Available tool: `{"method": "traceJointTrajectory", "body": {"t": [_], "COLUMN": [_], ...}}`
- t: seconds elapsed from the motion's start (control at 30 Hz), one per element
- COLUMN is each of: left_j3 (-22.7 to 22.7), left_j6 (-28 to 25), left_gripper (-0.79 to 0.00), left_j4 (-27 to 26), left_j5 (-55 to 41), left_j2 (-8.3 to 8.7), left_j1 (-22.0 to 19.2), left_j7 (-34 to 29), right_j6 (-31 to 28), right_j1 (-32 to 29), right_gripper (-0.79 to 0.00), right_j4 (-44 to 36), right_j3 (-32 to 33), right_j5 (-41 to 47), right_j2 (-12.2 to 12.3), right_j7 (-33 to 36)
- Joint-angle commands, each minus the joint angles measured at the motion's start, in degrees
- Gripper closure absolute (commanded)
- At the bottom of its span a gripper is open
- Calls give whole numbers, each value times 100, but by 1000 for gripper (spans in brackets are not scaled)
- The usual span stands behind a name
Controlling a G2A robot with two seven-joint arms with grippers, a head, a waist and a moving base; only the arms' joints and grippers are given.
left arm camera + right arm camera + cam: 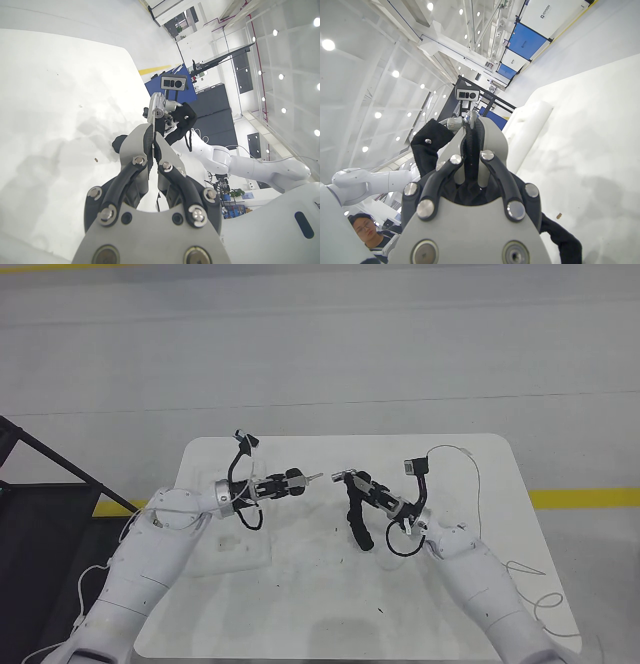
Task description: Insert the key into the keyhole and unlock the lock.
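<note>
The left gripper [301, 479] pinches the key [314, 476], blade pointing at the lock [345, 474] clamped shut in the right gripper [359, 483]. The left wrist view shows the keyhole [157, 113] facing it.

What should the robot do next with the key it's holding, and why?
Probably ease the left gripper forward so the key slides into the keyhole. The key's tip points at the lock, which the right gripper holds up off the table. In the top view a small gap separates key and lock, so nothing is inserted yet.
</note>
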Motion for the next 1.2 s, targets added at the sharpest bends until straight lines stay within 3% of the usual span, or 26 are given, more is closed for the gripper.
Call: {"method": "traceJointTrajectory", "body": {"t": [0.0, 0.4, 1.17], "left_j3": [1, 211, 174], "left_j6": [-31, 97, 98], "left_gripper": [0, 0, 0], "left_j4": [9, -4, 70], "left_j5": [-21, 42, -58], "left_j2": [-6, -86, -132], "left_j1": [-4, -136, -199], "left_j7": [-31, -154, -322], "right_j6": [2, -6, -6], "right_j1": [-36, -48, -48], "right_gripper": [0, 0, 0], "right_j4": [-54, -69, -69], "right_j3": [3, 5, 5], "right_j5": [8, 9, 9], "right_j2": [-1, -2, -2], "right_j7": [-64, -91, -91]}}
